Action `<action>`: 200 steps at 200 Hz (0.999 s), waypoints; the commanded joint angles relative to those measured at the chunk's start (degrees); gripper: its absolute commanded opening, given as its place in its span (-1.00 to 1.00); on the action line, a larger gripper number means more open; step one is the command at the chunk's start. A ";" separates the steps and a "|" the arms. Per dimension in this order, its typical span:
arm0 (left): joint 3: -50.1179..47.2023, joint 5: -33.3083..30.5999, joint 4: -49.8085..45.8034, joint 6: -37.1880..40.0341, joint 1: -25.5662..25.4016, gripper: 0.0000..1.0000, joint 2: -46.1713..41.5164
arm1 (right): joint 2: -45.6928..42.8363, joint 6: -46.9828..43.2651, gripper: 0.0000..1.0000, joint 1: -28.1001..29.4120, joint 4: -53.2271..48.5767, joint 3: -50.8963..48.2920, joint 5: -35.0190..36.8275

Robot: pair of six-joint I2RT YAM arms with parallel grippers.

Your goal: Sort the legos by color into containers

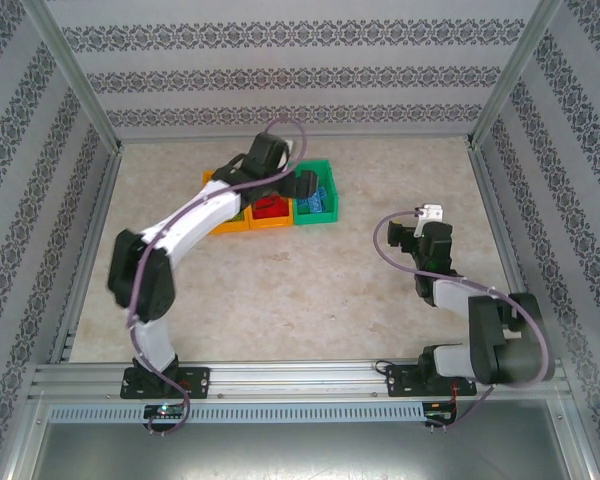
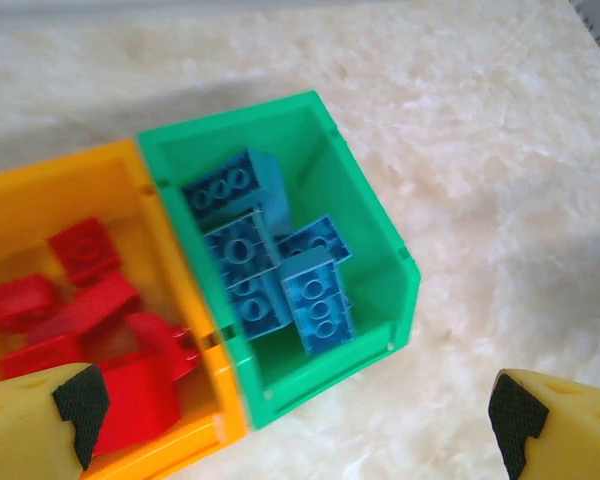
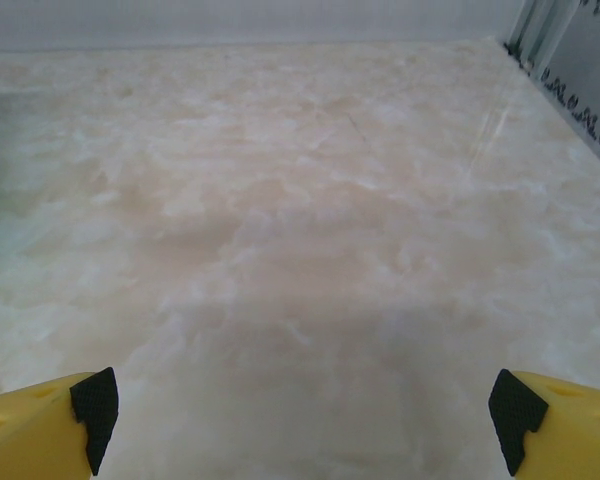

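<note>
a pale marbled table [image 1: 300, 290] sits inside a patterned enclosure. the left arm [image 1: 195, 225] stretches out over the containers [image 1: 332, 188], three joined bins at the far middle-left of the table. the right arm [image 1: 480, 320] is folded at the near right, well apart from them. from the left wrist, the green bin [image 2: 365, 225] holds blue legos [image 2: 260, 250], and the orange bin [image 2: 40, 190] touching it holds red legos [image 2: 80, 295]. the left gripper [image 2: 295, 415] hangs above these two bins, jaws spread wide, gripping nothing. the right gripper [image 3: 305, 420] is equally wide and empty over bare table.
</note>
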 commanded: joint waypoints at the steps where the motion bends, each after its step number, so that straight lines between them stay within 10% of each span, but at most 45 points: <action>1: -13.61 -11.47 12.46 9.87 -0.03 0.99 -9.08 | 9.02 -1.25 0.96 -0.38 16.74 -0.38 -1.89; 82: -53.64 -30.98 35.00 18.38 10.65 0.99 -27.55 | 7.03 -1.48 0.96 -0.55 9.95 1.65 -2.47; 200: -63.69 -8.42 66.45 17.13 27.25 0.98 -14.49 | 7.28 -1.50 0.96 -0.65 10.50 1.53 -2.56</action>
